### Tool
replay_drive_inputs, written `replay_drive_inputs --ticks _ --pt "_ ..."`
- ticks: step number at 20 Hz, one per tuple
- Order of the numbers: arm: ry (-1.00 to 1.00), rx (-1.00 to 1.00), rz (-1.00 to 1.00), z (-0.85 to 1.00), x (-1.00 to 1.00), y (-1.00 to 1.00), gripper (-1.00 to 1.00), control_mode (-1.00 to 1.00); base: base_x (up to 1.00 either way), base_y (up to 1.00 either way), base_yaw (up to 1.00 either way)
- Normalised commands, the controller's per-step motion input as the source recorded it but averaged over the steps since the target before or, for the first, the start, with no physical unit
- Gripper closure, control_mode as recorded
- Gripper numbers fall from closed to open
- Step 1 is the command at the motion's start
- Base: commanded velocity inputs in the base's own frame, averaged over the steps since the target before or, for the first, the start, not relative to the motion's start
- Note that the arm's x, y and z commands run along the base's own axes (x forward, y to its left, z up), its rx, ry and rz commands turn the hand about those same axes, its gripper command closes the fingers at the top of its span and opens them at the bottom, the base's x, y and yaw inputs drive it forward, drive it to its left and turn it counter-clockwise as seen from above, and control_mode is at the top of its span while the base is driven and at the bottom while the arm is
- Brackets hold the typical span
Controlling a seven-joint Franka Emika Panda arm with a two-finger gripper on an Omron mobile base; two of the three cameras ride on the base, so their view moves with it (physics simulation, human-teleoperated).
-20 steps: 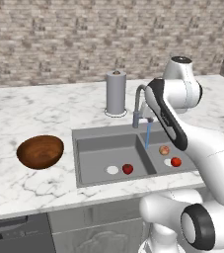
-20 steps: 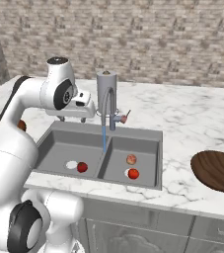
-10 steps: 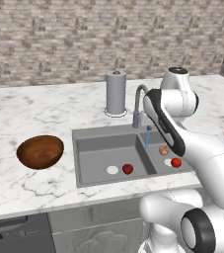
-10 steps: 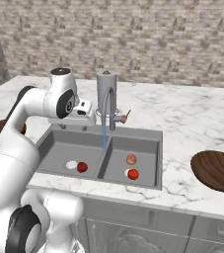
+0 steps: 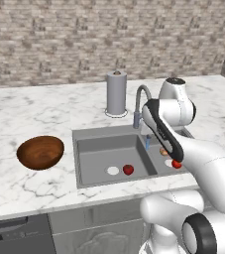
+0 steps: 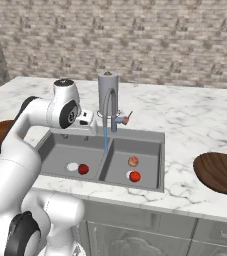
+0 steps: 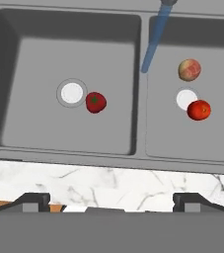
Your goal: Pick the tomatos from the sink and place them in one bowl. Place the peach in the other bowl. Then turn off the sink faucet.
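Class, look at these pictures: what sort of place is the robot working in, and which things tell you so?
Most likely a kitchen, computer-rendered. A double-basin sink is set into a marble counter, a gooseneck faucet runs water, and wooden bowls sit on the counter.

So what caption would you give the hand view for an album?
Looking down into the sink: one tomato left, another tomato and a peach right, water running.
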Motion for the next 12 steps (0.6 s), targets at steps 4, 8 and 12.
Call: replay_drive_inputs --ticks 4,8,12 --pt "0.01 0.00 0.00 -0.29 -0.01 0.00 -1.00 -1.00 0.00 0.00 0.00" --pt "0.00 0.00 0.00 -0.25 -0.03 0.01 -1.00 -1.00 0.00 0.00 0.00" --pt "0.00 0.00 0.00 -0.21 -0.05 0.15 -1.00 -1.00 0.00 0.00 0.00"
